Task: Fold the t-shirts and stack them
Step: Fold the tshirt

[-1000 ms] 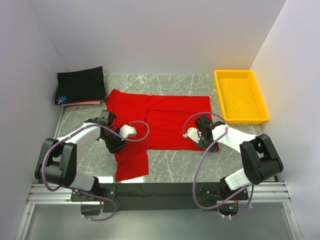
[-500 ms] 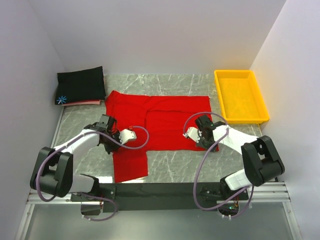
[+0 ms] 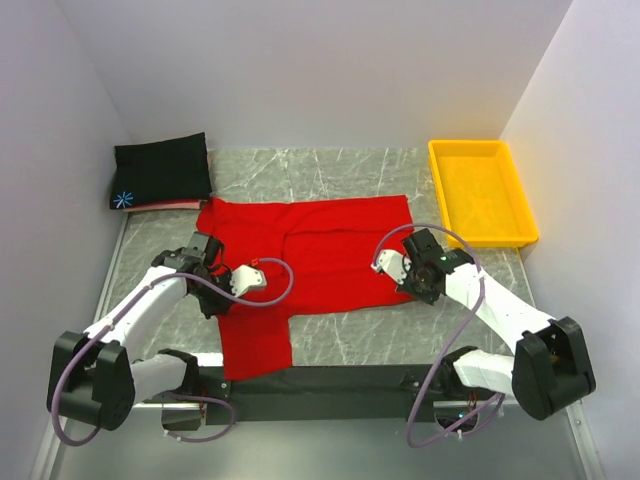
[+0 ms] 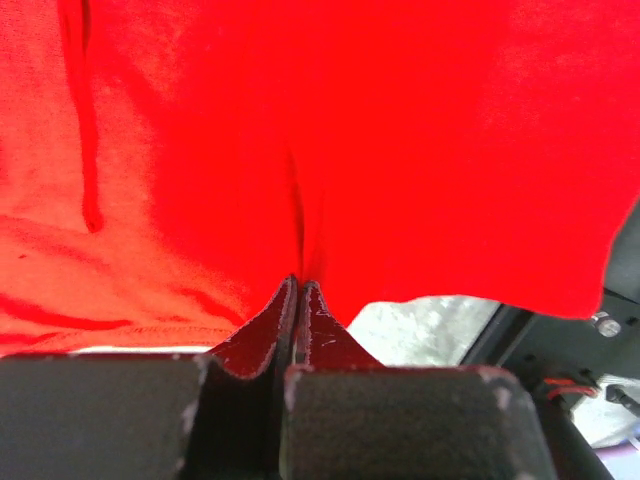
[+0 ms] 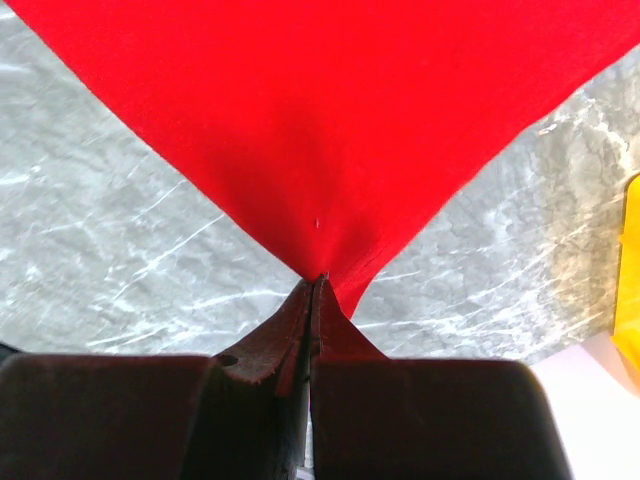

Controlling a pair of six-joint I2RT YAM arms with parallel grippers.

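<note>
The red t-shirt (image 3: 320, 245) lies spread on the marble table, one part hanging down toward the front left. My left gripper (image 3: 216, 302) is shut on its left side; the left wrist view shows the gripper (image 4: 300, 285) pinching red cloth (image 4: 400, 150). My right gripper (image 3: 413, 290) is shut on the shirt's near right corner, and the right wrist view shows the gripper (image 5: 318, 280) holding a pulled-up point of the cloth (image 5: 330, 120). The black t-shirt (image 3: 160, 168) with its starburst mark lies folded at the back left, on a pale pink t-shirt (image 3: 170, 206) of which only an edge shows.
A yellow tray (image 3: 520, 235) stands at the back right. White walls close in the table on three sides. Bare marble (image 3: 400, 325) shows in front of the red shirt, and the black rail (image 3: 330, 380) with the arm bases runs along the near edge.
My left gripper has closed on the red shirt's left side. Both arms have risen a little, the left one also drawing back toward the near edge, and the shirt has slid forward and a little left with them.
</note>
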